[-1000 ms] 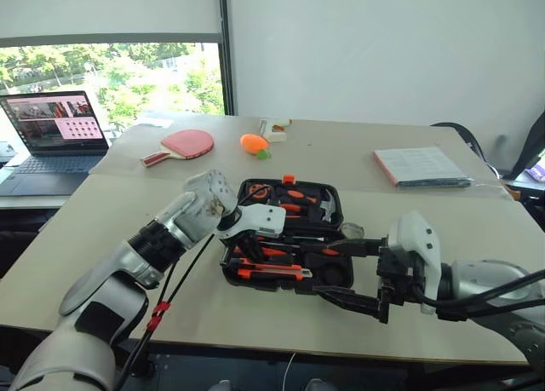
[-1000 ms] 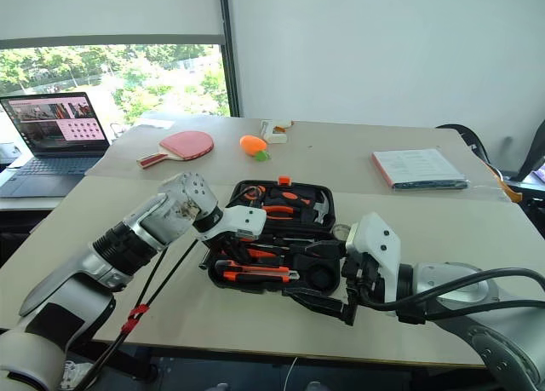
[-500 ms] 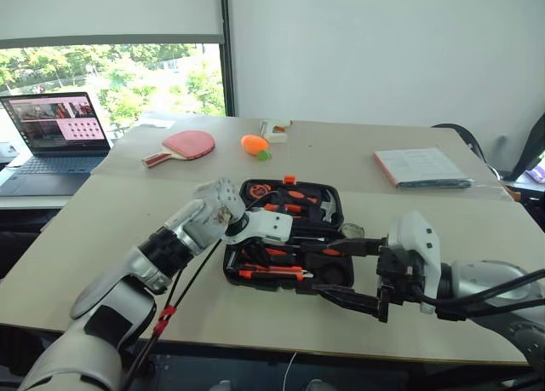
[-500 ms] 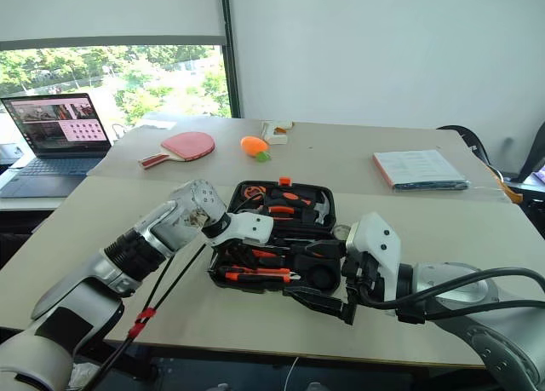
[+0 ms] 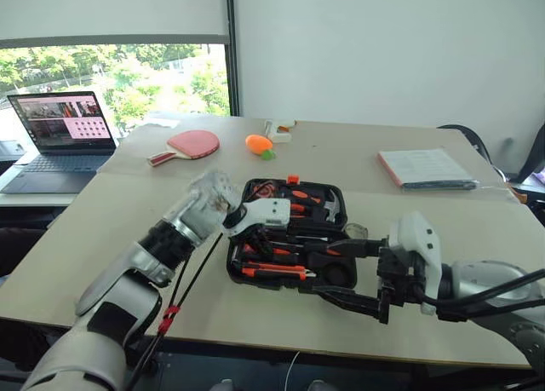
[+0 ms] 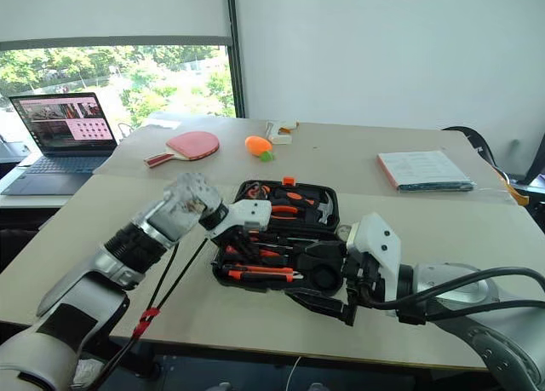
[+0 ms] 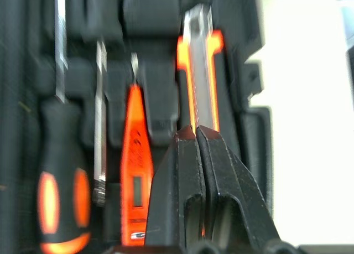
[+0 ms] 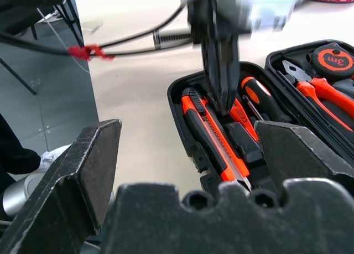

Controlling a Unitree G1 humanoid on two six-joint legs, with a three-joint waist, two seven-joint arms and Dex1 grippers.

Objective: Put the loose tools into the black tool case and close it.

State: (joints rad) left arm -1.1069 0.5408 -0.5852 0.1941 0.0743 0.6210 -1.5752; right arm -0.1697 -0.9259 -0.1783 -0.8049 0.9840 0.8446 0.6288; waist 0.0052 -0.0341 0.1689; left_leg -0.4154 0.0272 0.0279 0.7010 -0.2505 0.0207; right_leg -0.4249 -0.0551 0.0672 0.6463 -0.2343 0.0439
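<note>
We see the black tool case [image 5: 289, 233] lying open near the middle of the near table [image 5: 102, 229], both halves showing moulded recesses. The near half holds the orange-and-black utility knife [image 8: 213, 138] along its front edge, beside it a slim all-orange screwdriver [image 7: 135, 165] and a screwdriver with an orange-black handle [image 7: 58, 204]. The far half carries orange-handled pliers [image 8: 321, 93] and a round dark tape measure [image 8: 332, 59], and an orange latch [image 5: 292, 179] sits at twelve o'clock on its rim. Our left gripper [image 7: 196, 133] hangs over the near half with its fingers pressed together, tips just above the knife and holding nothing. Our right gripper [image 5: 353, 276] waits at three o'clock of the case, fingers spread wide and empty, level with the case's right edge. At eleven o'clock, well apart, lie a red paddle [image 5: 189, 144] and an orange carrot-like toy [image 5: 258, 144]; a laptop [image 5: 60, 135] stands at ten o'clock and a booklet [image 5: 426, 167] at two o'clock.
</note>
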